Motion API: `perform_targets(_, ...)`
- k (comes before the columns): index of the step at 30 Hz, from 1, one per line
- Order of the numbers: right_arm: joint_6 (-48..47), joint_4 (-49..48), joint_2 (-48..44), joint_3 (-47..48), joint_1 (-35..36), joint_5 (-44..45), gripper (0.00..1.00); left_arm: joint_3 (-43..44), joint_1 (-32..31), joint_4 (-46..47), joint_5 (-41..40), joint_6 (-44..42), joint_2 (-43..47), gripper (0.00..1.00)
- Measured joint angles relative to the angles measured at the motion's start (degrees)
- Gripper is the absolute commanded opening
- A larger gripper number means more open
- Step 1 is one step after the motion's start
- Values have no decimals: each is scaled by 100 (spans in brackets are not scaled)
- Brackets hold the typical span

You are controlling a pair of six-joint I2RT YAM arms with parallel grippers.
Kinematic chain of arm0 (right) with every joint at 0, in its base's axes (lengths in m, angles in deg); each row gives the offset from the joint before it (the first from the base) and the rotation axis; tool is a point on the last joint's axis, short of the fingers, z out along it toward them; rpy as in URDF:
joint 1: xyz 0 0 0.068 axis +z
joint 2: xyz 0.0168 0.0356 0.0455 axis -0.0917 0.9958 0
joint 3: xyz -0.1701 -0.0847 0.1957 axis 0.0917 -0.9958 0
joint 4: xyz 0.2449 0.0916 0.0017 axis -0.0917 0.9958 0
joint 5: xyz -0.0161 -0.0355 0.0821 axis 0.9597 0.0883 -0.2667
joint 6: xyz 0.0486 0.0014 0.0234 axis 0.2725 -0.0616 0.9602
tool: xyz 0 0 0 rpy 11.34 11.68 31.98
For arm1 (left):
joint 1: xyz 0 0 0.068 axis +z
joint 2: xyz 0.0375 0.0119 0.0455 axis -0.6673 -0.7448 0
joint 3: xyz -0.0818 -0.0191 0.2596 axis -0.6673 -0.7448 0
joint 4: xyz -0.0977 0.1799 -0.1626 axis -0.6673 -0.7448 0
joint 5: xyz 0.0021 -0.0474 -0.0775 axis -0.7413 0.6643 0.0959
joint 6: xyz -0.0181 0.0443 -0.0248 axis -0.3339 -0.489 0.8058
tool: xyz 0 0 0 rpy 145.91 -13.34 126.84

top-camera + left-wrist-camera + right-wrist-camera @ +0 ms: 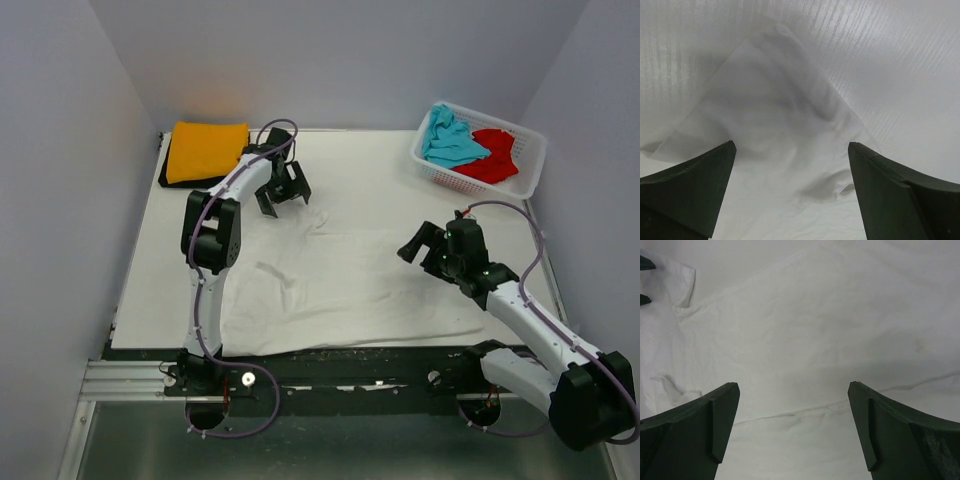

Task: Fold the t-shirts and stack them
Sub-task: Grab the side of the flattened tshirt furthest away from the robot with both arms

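The white t-shirt [340,285] lies spread out and wrinkled on the white table. My left gripper [283,197] is open and empty above the shirt's far left sleeve [785,110]. My right gripper [422,246] is open and empty over the shirt's right side [805,330], near a hem line. The orange-yellow t-shirt [206,150] lies folded at the back left, with a black cloth edge [163,176] showing under it. The turquoise t-shirt [449,139] and the red t-shirt [492,156] lie crumpled in the basket.
The white lattice basket [533,170] stands at the back right corner. Grey walls close in the table on the left, back and right. A dark rail [340,375] with both arm bases runs along the near edge.
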Motion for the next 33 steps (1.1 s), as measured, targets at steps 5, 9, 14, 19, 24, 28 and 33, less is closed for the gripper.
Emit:
perform_targets(5, -42, -37, 26, 2, 0, 0, 100, 953, -33, -804, -184, -83, -466, 99)
perform_targets(9, -83, -96, 111, 2, 0, 9, 100, 1480, -28, -1178, -236, -271, -699, 98)
perform_targets(14, -125, -151, 232, 9, 0, 22, 100, 1818, 17, -1191, -313, -601, -737, 99)
perform_targets(19, -127, -192, 313, 11, 0, 55, 100, 2020, 144, -944, -286, -861, -802, 98)
perform_targets(24, -125, -267, 505, 59, 0, 76, 100, 2096, 291, -739, -24, -940, -979, 98)
perform_targets(28, -125, -306, 645, 142, 0, 83, 100, 2096, 374, -728, 146, -890, -1034, 99)
perform_targets(33, -125, -337, 750, 221, 0, 83, 100, 1714, 476, -407, 483, -629, -951, 99)
